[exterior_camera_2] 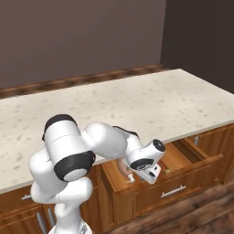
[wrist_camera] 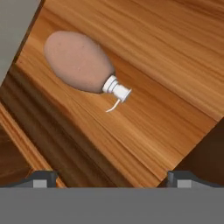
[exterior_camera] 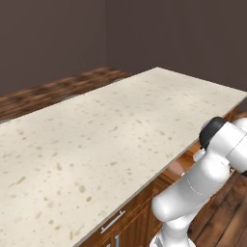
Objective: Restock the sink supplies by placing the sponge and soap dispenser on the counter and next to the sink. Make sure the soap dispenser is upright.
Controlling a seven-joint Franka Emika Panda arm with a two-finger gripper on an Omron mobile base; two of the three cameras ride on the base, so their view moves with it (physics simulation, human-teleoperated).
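The soap dispenser [wrist_camera: 78, 61] is a reddish-brown egg-shaped bottle lying on its side on the floor of an open wooden drawer [exterior_camera_2: 187, 180], its pale pump pointing toward the view's lower right. My gripper [wrist_camera: 113, 181] hovers above it, open wide, with nothing between the fingers. In the right base view the hand [exterior_camera_2: 147, 170] reaches down into the drawer beside the bottle [exterior_camera_2: 121, 167]. A tiny greenish bit [exterior_camera_2: 167, 171] right of the hand may be the sponge; it is too small to tell. The beige speckled counter [exterior_camera: 96, 125] lies bare above. The sink is out of view.
The drawer stands pulled out below the counter's front edge [exterior_camera_2: 192, 128], with its wooden walls close around the hand. Brown cabinet fronts with metal handles [exterior_camera: 113, 222] run under the counter. Dark walls stand behind it, and wood flooring lies beyond it.
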